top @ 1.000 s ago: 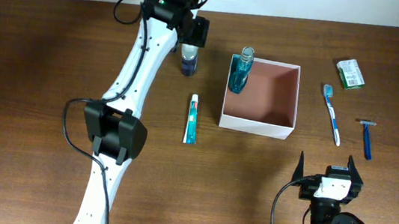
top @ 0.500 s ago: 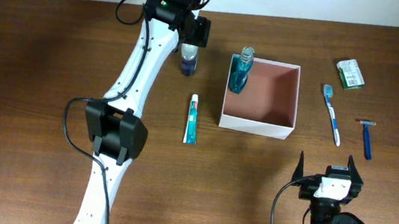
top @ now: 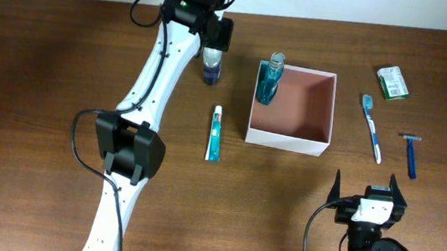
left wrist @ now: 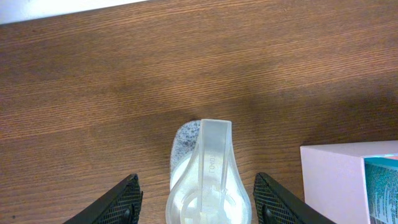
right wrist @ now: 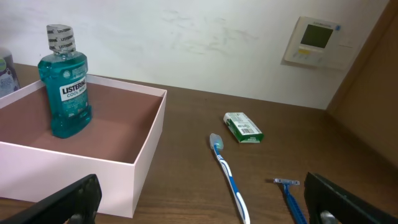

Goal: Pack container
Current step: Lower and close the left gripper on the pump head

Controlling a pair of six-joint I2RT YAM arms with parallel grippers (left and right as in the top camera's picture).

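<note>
The container (top: 326, 112) is a square white box with a pinkish-brown inside, at centre right. A teal mouthwash bottle (top: 271, 79) stands in its far left corner, also in the right wrist view (right wrist: 64, 87). My left gripper (top: 214, 47) is open around a small bottle with a clear cap (top: 211, 63), just left of the box; the cap (left wrist: 208, 180) sits between the fingers with gaps on both sides. My right gripper (top: 370, 197) is open and empty near the front edge. The box wall (right wrist: 143, 155) shows at left.
A toothpaste tube (top: 215, 133) lies left of the box. A blue toothbrush (top: 372, 127), a blue razor (top: 411, 154) and a green packet (top: 392, 82) lie right of it; they also show in the right wrist view: toothbrush (right wrist: 229, 177), razor (right wrist: 290, 196), packet (right wrist: 243, 127).
The left gripper has shifted very slightly over the small bottle. The right arm and all objects have not moved.
</note>
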